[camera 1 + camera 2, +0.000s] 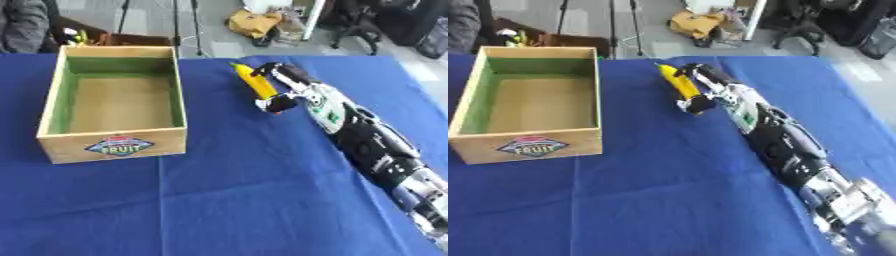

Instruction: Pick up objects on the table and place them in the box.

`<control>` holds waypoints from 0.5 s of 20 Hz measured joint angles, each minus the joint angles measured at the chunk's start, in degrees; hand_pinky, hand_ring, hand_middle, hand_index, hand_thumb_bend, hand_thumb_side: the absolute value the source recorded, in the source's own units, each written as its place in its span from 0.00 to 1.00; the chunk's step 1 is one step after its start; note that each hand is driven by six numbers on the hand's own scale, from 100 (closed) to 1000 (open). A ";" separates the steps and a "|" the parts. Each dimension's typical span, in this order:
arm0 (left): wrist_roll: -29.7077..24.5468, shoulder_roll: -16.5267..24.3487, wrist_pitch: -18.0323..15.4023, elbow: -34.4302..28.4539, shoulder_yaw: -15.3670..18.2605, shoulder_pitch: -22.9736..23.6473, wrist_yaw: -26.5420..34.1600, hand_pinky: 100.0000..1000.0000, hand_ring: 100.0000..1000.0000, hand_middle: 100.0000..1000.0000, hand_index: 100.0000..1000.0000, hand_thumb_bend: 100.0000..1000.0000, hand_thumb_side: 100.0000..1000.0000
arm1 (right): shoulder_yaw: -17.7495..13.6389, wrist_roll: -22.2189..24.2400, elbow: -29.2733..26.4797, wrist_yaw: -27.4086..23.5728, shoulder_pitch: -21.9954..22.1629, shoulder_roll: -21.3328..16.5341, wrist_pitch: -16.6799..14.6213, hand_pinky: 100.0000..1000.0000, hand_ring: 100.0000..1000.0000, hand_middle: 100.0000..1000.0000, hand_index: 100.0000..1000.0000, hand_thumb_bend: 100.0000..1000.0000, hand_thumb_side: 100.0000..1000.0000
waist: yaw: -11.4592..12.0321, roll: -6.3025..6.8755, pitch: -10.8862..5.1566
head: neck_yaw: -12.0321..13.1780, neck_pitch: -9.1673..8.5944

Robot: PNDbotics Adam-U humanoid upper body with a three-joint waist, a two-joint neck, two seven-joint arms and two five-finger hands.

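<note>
One hand in view: right hand [284, 87], reaching in from the lower right across the blue surface [236, 200]. Fingers and thumb curled around a yellow banana [255, 82]; fingers lie along its right side, the dark thumb tip sits at its near end. Cannot tell whether the banana is lifted or resting on the cloth.

Wooden box [114, 145] stands to the left, well apart from the hand, open top, green inner walls, a "FRUIT" label on the near face. Nothing visible inside it. Bare blue cloth lies between banana and box, nothing in the way. Floor clutter and a cardboard carton [254, 22] show beyond the far edge.

Banana's long axis runs from far-left to near-right, far tip pointing toward the surface's back edge.
</note>
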 measured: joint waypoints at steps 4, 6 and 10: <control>0.00 -0.37 0.00 0.00 0.00 0.00 0.00 0.56 0.77 0.56 0.57 0.07 1.00 | 0.00 0.52 -0.07 0.00 -0.02 0.00 -0.79 0.79 0.87 0.82 0.86 0.16 0.24 | -0.11 0.00 0.01 | 0.00 0.00; 0.01 -0.37 0.01 0.00 0.00 0.00 0.00 0.56 0.77 0.56 0.57 0.07 1.00 | 0.01 0.46 -0.18 0.52 -0.03 0.00 -0.71 0.79 0.88 0.83 0.88 0.21 0.29 | -0.17 0.00 0.01 | 0.00 0.00; 0.01 -0.38 0.01 0.00 0.00 0.00 0.00 0.56 0.77 0.56 0.57 0.07 1.00 | 0.29 0.03 -0.41 3.23 -0.12 0.00 0.55 0.79 0.89 0.85 0.91 0.27 0.33 | -0.23 0.00 0.02 | -0.03 0.00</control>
